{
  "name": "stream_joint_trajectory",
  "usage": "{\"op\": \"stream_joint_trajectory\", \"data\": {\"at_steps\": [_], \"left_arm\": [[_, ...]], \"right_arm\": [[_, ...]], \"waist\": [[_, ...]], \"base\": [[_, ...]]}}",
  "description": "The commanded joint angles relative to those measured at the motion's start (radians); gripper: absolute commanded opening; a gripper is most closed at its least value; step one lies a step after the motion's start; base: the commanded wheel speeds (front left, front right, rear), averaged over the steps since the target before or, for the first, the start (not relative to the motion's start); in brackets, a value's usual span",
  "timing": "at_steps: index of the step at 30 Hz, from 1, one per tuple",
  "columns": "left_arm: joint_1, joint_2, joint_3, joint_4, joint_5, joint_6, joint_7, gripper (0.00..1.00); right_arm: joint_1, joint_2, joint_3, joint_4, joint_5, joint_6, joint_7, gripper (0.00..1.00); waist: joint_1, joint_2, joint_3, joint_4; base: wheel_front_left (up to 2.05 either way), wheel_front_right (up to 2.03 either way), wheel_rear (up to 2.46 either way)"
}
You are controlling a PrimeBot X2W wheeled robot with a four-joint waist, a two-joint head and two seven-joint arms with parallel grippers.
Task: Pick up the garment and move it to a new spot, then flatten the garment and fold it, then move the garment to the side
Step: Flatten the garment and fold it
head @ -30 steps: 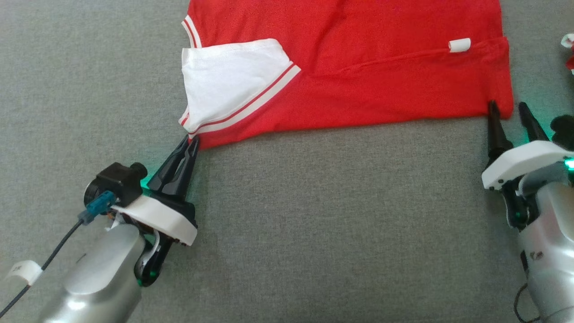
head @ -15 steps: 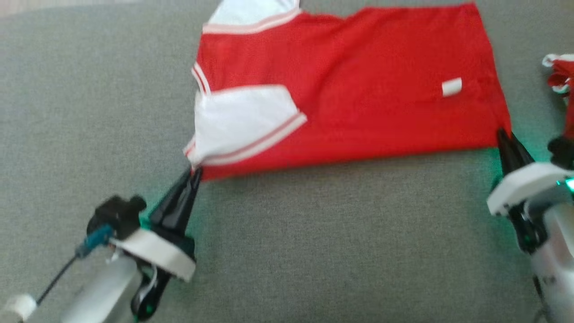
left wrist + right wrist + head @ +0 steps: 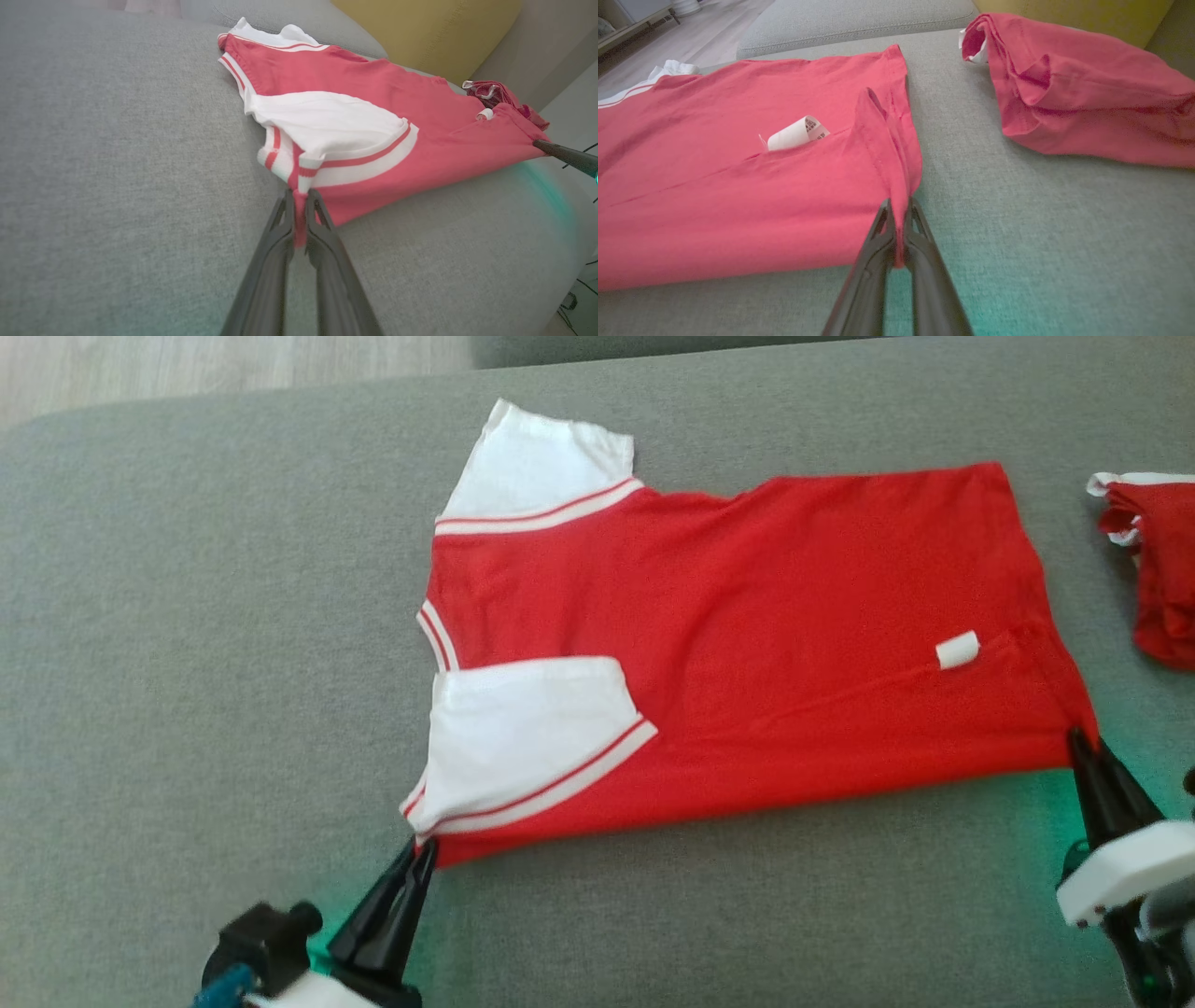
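Upholstery of coarse grey weave covers the sofa seat [image 3: 709, 915], and the red T-shirt [image 3: 747, 607] lies spread sideways across its middle, folded lengthwise along its near edge. At the near left corner the left hand [image 3: 422, 847], two long, dark, tapered fingers, is closed on a thin pinch of red knit just under the striped cuff, the cloth pulled up into a small peak between the tips. At the near right corner the right hand [image 3: 1078, 739] is likewise clamped on the hem corner, which rises from the seat as a narrow, stitched ridge. Just beyond the left hand, the near sleeve [image 3: 523, 728] is smooth white jersey, folded flat over the red body and edged by a white band with a thin red stripe. The body itself is soft and matte, mostly flat, with one long, shallow crease running toward the hem. A small white care label [image 3: 957, 651], curled into a roll, sticks out of that crease near the right hand. Farther off, the far sleeve [image 3: 541, 457] lies open and white. Off to the right, apart from the shirt, sits a second red garment [image 3: 1162, 579] in a rumpled heap. Pale wooden floor [image 3: 187, 373] shows past the seat's rounded far edge.
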State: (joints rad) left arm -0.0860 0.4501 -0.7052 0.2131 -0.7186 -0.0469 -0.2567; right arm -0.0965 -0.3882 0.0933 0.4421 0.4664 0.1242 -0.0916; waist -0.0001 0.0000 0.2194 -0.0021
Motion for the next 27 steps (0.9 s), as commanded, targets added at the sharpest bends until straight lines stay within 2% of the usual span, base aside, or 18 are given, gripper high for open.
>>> {"op": "stream_joint_trajectory", "data": {"at_steps": [1,6,10,11,12,13,14,20,27], "left_arm": [[-0.001,0.034,0.048,-0.031,0.011,0.01,-0.005,0.0],[0.032,0.039,0.03,-0.042,-0.005,0.001,0.021,0.0],[0.029,0.04,0.023,-0.036,-0.018,0.0,0.053,0.0],[0.025,0.039,0.021,-0.033,-0.017,0.0,0.055,0.05],[0.019,0.038,0.019,-0.029,-0.015,0.001,0.058,0.41],[0.013,0.038,0.015,-0.025,-0.01,0.001,0.064,0.79],[0.006,0.036,0.014,-0.021,-0.007,0.004,0.065,1.0],[-0.043,0.042,0.033,-0.021,-0.001,0.019,0.073,1.0],[-0.222,0.117,0.087,-0.036,0.014,0.002,0.15,1.0]], "right_arm": [[0.025,-0.024,-0.009,-0.047,-0.004,0.007,0.002,0.0],[0.069,-0.016,-0.006,-0.118,-0.023,0.007,0.042,0.0],[0.075,-0.019,0.006,-0.13,-0.034,0.007,0.072,0.0],[0.076,-0.019,0.002,-0.127,-0.033,0.007,0.079,0.15],[0.078,-0.019,0.003,-0.125,-0.031,0.007,0.088,0.38],[0.08,-0.02,0.005,-0.126,-0.028,0.007,0.096,0.98],[0.082,-0.021,0.004,-0.129,-0.027,0.007,0.098,1.0],[0.082,-0.016,-0.026,-0.188,-0.036,0.007,0.065,1.0],[0.055,0.01,-0.015,-0.257,-0.062,0.007,0.05,1.0]], "waist": [[0.0001,0.0,-0.004,-0.007],[0.0001,0.0,-0.013,-0.019],[0.0001,0.0,-0.018,-0.023],[0.0001,0.0,-0.018,-0.023],[0.0001,0.0,-0.018,-0.022],[0.0001,0.0,-0.018,-0.021],[0.0001,0.0,-0.018,-0.021],[0.0001,0.0,-0.021,-0.032],[0.0001,0.0,0.009,-0.075]], "base": [[0.0,0.0,0.0],[0.0,0.0,0.0],[0.0,0.0,0.0],[0.0,0.0,0.0],[0.0,0.0,0.0],[0.0,0.0,0.0],[0.0,0.0,0.0],[0.0,0.0,0.0],[0.0,0.0,0.0]]}}
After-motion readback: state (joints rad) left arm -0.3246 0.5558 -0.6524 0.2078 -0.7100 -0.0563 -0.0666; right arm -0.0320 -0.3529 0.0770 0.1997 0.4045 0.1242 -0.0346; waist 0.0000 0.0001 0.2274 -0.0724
